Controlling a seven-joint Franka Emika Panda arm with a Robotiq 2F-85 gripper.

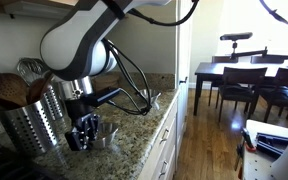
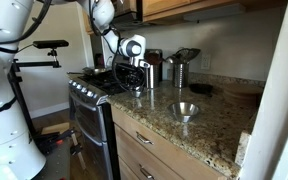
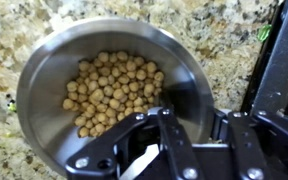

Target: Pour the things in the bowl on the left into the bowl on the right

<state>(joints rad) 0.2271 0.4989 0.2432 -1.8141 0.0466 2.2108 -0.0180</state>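
A steel bowl [image 3: 39,75] filled with chickpeas [image 3: 114,90] sits on the speckled granite counter [image 3: 234,30]. My gripper [image 3: 197,113] reaches down over its near right edge. One finger [image 3: 174,130] is inside the bowl and the other outside, with the rim between them, not yet pinched. In both exterior views the gripper [image 1: 82,133] [image 2: 134,84] is low over the counter near the stove, and it hides most of that bowl. A second, empty steel bowl [image 2: 184,110] stands apart further along the counter.
A perforated metal utensil holder [image 1: 32,125] with wooden spoons stands close beside the arm. A black stove [image 2: 92,88] borders the counter. Canisters [image 2: 179,66] line the back wall. A cable [image 1: 134,90] hangs from the arm. The counter's front edge [image 2: 174,140] is near.
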